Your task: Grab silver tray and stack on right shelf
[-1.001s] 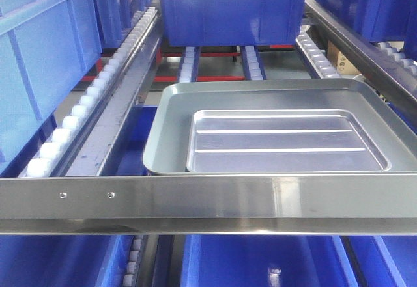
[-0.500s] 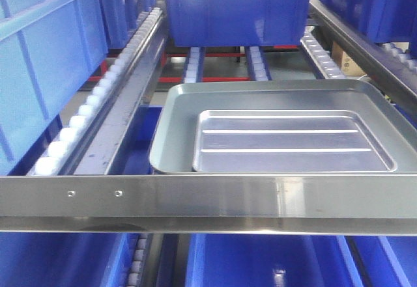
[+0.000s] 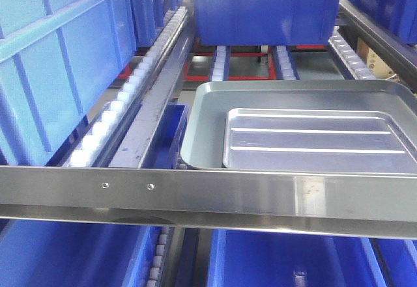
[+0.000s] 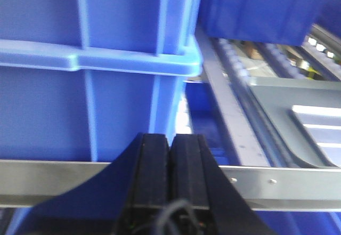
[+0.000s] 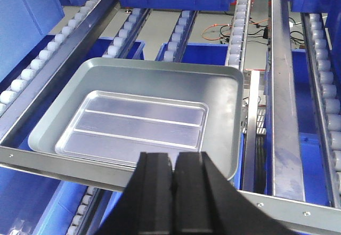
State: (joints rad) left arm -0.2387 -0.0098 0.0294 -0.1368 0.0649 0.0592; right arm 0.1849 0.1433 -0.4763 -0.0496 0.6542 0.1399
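A steel flow rack fills the scene; the silver tray (image 5: 132, 123), shallow and shiny with two long raised ridges on its floor, rests on the right shelf (image 3: 215, 192), just behind its steel front bar with two small holes.

From the right wrist view, the right gripper (image 5: 173, 163) hangs over the front bar with its dark fingers pressed together and holding nothing; the silver tray lies just ahead, toward eleven o'clock from the fingertips; its long axis runs roughly from nine to three o'clock, slightly tilted, parallel to the bar.

From the left wrist view, the left gripper (image 4: 170, 144) is likewise pressed shut and empty; it faces a stacked blue crate (image 4: 96, 59); the tray shows only at the right edge, toward two o'clock and well apart.

Judging by this, the right arm is much the nearer; a grasp would mean spreading the fingers and reaching forward over the bar to the tray's near long rim.
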